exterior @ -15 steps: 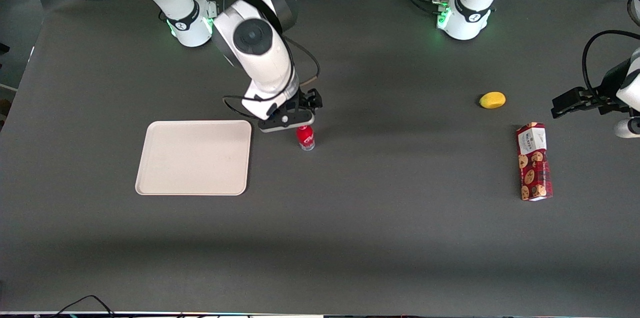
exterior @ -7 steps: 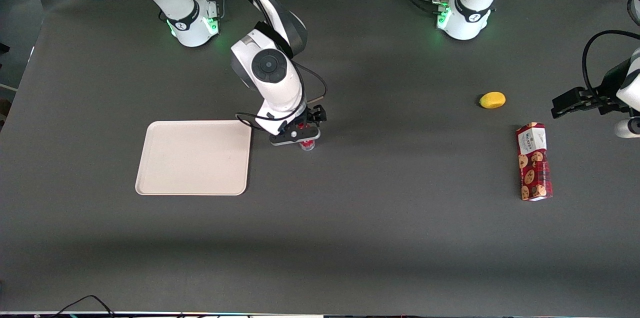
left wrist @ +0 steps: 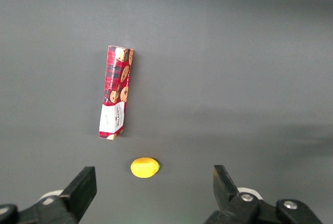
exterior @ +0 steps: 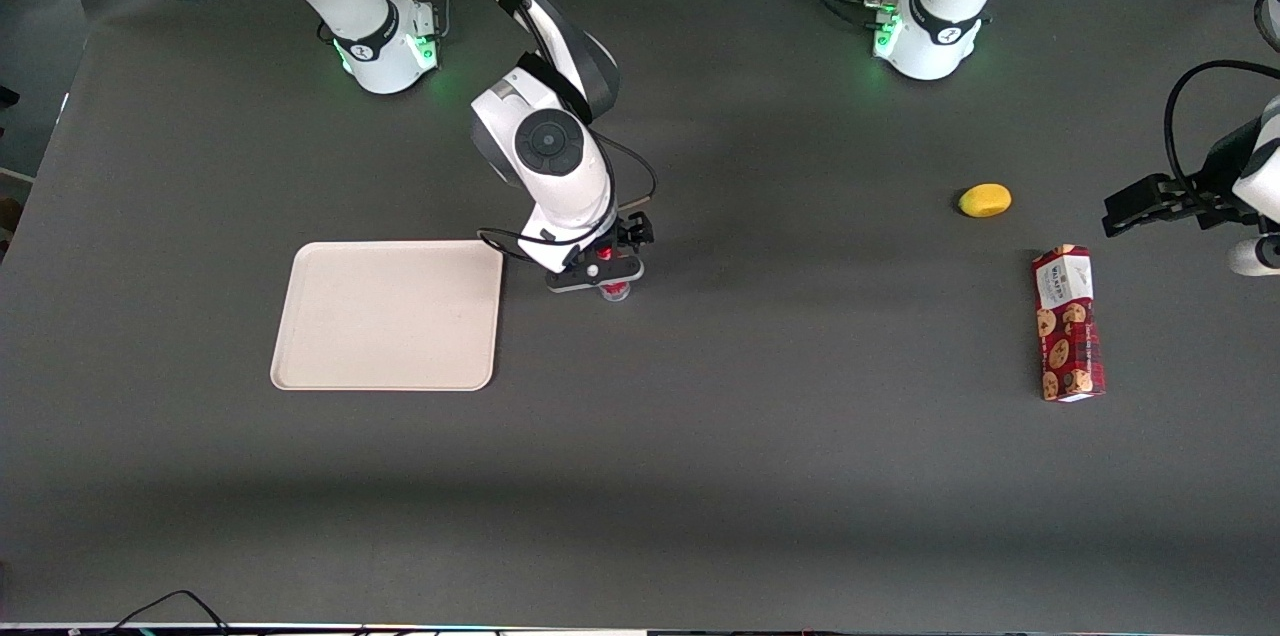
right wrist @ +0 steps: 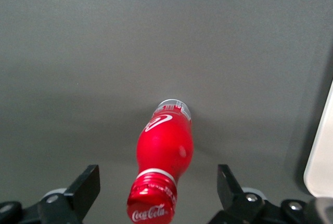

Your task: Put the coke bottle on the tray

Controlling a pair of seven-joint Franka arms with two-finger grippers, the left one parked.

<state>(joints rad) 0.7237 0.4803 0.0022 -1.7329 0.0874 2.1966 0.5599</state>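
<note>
Nearest the front camera among the things on the dark table (exterior: 700, 476) is the tray (exterior: 388, 314), a cream rectangle with rounded corners and a low rim, lying flat toward the working arm's end with nothing on it. Toward the parked arm's end, about as near, lies the red cookie-print carton (exterior: 1068, 323) on its side, and a little farther from the camera than the carton sits a small yellow fruit (exterior: 985, 200) (both also show in the left wrist view, carton (left wrist: 115, 92) and fruit (left wrist: 144, 167) well apart from everything else).

Just beside the tray's edge, a touch farther from the front camera than the tray's middle, the coke bottle (exterior: 614, 291) stands upright on the table, off the tray; only its silvery base and a bit of its red body peek out under the gripper (exterior: 600, 274) in the front view. The gripper is close to the bottle's top, pointing straight at the table. In the right wrist view the coke bottle (right wrist: 162, 171) shows its red cap with white lettering, red body and clear base, sitting between the two fingers (right wrist: 83, 187), which stand wide apart on either side with clear table showing between each one and the bottle (so the claw is released, touching nothing). A sliver of the tray (right wrist: 321, 151) shows at the edge of that view, near the bottle but apart from it.

Farther still rise the working arm's white links (exterior: 545, 151) and its base (exterior: 385, 41).
</note>
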